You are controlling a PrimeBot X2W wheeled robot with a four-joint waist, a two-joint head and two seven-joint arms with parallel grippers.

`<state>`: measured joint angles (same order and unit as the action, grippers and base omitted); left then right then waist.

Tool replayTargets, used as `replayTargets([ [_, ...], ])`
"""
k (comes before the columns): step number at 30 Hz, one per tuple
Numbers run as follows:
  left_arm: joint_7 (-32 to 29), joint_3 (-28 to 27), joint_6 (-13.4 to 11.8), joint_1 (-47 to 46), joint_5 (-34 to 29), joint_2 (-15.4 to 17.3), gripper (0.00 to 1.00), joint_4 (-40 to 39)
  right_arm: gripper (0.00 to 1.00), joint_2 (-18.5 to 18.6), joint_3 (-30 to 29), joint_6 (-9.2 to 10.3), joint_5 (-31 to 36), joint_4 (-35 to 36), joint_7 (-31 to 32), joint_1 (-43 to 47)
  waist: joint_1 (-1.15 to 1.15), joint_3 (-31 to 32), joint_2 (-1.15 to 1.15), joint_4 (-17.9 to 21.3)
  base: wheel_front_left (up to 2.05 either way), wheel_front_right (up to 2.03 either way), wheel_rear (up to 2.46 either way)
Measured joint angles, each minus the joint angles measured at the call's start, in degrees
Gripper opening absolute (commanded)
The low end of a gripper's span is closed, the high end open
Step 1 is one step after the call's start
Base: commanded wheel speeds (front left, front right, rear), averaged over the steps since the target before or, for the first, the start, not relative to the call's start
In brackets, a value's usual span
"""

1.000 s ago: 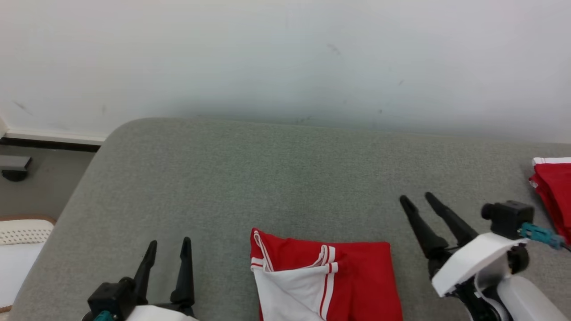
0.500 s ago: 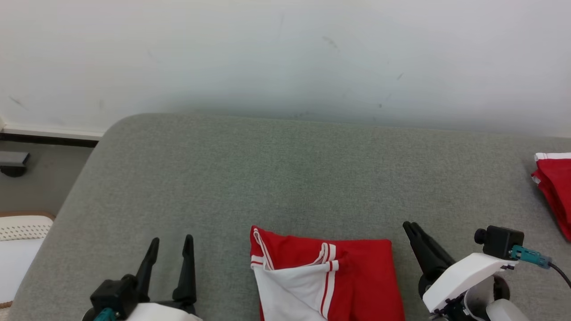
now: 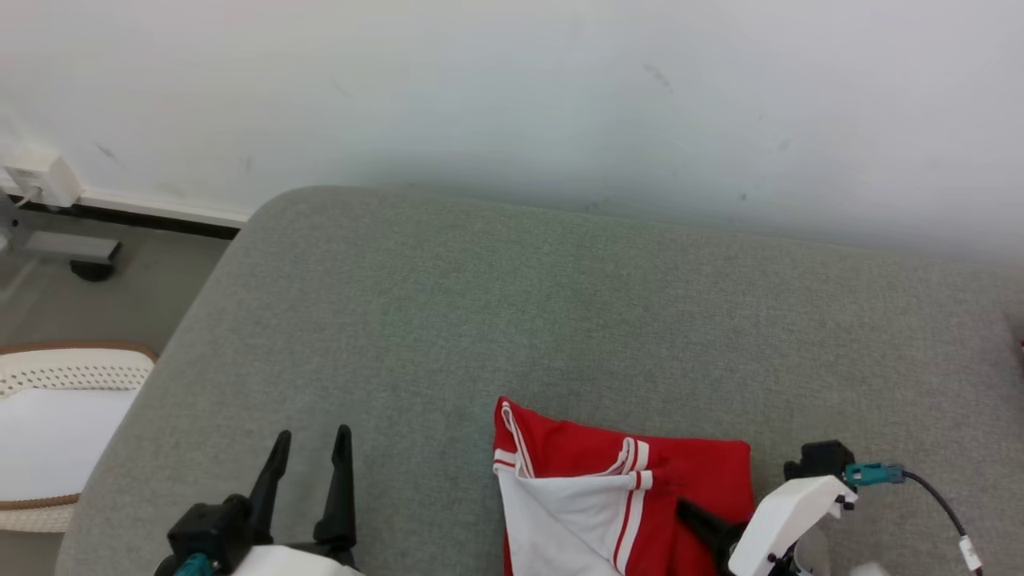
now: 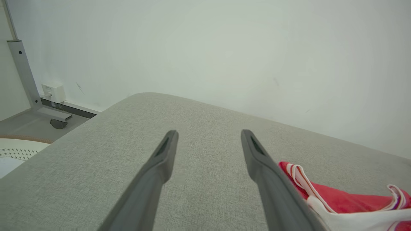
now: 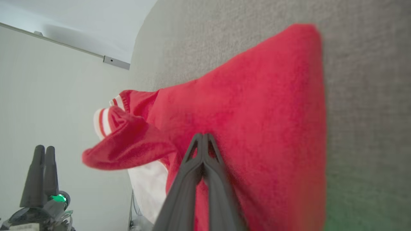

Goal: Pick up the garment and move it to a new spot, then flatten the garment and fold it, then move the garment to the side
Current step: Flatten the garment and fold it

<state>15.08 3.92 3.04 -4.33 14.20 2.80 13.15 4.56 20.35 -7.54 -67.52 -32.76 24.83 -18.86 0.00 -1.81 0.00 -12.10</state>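
Grey cushion (image 3: 480, 320) is bearing one red-and-white garment (image 3: 592, 496) at its near edge, white wall (image 3: 480, 96) behind. We are counting two grippers: left gripper (image 3: 313, 434) gaping empty, right gripper (image 5: 203, 136) pinching tight over the garment.

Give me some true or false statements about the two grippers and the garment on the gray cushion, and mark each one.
1. The left gripper is open, with bare gray cushion between its fingers. True.
2. The right gripper is spread wide. False: its fingers are pressed together over the garment's red part.
3. The garment is blue and white. False: it is red and white.
4. The garment lies on the cushion between the two grippers' sides, nearer the right one. True.
5. The left gripper grips the garment. False: it stands apart from it.
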Motion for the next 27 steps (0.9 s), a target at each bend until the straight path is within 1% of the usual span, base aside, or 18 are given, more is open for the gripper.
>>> replayTargets([
  [5,0.0,-0.1,0.0,0.0,0.1,0.0,1.00,0.2,0.00,-0.9,2.2,0.00,-3.4,0.7,5.9,1.8,0.00,0.1,0.00,-1.4,0.00,0.00,0.00],
  [10,0.0,-0.3,0.0,0.0,0.1,0.0,1.00,0.4,0.00,-1.1,4.4,0.01,-4.8,3.9,7.6,3.5,0.00,0.3,0.00,-2.0,0.00,0.00,0.00],
  [15,0.0,-0.5,0.0,0.1,0.1,0.0,1.00,0.4,0.00,-1.4,9.2,0.01,-5.1,8.6,9.4,5.4,0.00,0.7,0.00,-1.9,0.00,0.00,0.00],
  [21,0.0,-0.5,0.0,0.2,0.0,0.0,1.00,0.5,0.00,-1.6,14.2,0.01,-4.3,12.3,10.1,7.0,0.00,1.4,0.00,-1.1,0.00,0.00,0.00],
  [24,0.0,-0.7,0.0,0.4,-0.1,0.0,1.00,0.4,0.00,-1.5,14.7,0.01,-3.7,14.7,8.6,7.1,0.00,1.8,0.00,-0.5,0.00,0.00,0.00],
  [27,0.0,-1.0,0.0,0.8,-0.5,0.0,1.00,0.3,0.00,-0.6,14.1,0.01,-3.6,18.1,5.9,7.1,0.00,2.1,0.00,0.5,0.00,0.00,0.00],
])
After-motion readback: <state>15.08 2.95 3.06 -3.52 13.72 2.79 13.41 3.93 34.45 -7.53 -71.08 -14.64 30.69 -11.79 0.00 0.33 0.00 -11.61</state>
